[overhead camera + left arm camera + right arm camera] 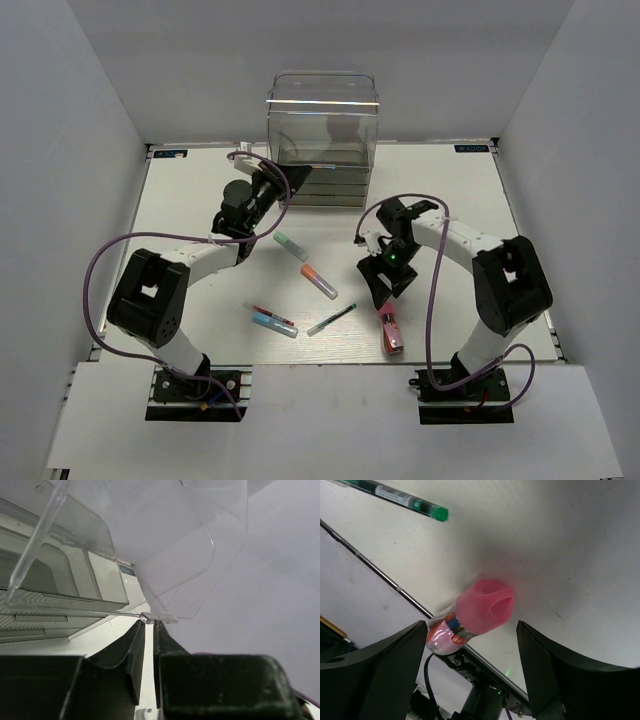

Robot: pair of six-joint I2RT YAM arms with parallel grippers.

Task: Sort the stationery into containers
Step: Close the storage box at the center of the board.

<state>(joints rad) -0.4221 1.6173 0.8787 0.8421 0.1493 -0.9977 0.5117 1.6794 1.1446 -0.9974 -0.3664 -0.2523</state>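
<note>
No wording is coming through clearly enough to read in any view. In the right wrist view, a pink-capped marker (482, 607) is showing a label band (451, 632) on its translucent barrel. The band is carrying red and white lettering with a touch of blue, but the letters are appearing blurred and partly turned away. A green pen (400, 497) near the top edge is carrying a white strip (395, 495) with fine dark print, too small to make out. In the overhead view, the table (180, 200) is bearing a left blue sticker (170, 153) and a right blue sticker (470, 148) at its far corners. Their markings are showing only as tiny pale smudges.
</note>
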